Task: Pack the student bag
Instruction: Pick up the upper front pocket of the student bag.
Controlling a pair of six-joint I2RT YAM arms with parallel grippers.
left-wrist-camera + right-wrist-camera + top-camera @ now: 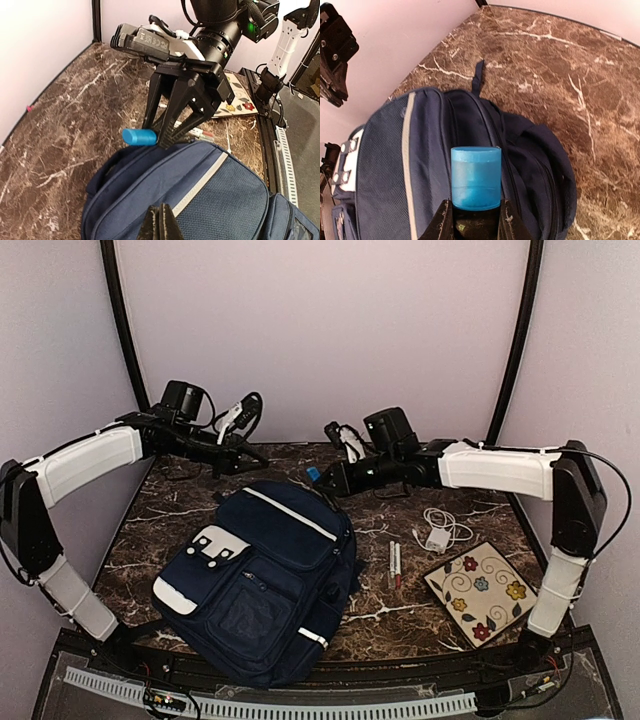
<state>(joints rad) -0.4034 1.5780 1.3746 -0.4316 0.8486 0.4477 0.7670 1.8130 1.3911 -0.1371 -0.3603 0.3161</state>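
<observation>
**A:** Starting at the near edge, what lies on the table (170, 505)?

**B:** The backpack (260, 580) lies flat, left of centre, front side up. Its bottom is towards the arm bases and its top end points at the far wall. It is navy with thin white stripes and a pale grey patch with buckles.

**A:** And to its right?

**B:** A cream board with a flower pattern (480, 590) is nearest. Beyond it are two pens (395, 562) side by side, then a white charger with its coiled cable (437, 530). All are apart from the bag.

**A:** Farther back, the right gripper (476, 220)?

**B:** It hangs over the bag's top end. Its fingers are clamped on a small blue-capped bottle (475, 177), one on each side of its black body. I cannot tell if the bottle touches the fabric.

**A:** The left gripper (160, 220)?

**B:** It is at the far left of the bag's top, facing the right one. Its fingers are pressed together just above the cloth. I cannot tell whether any cloth is pinched between them.
</observation>
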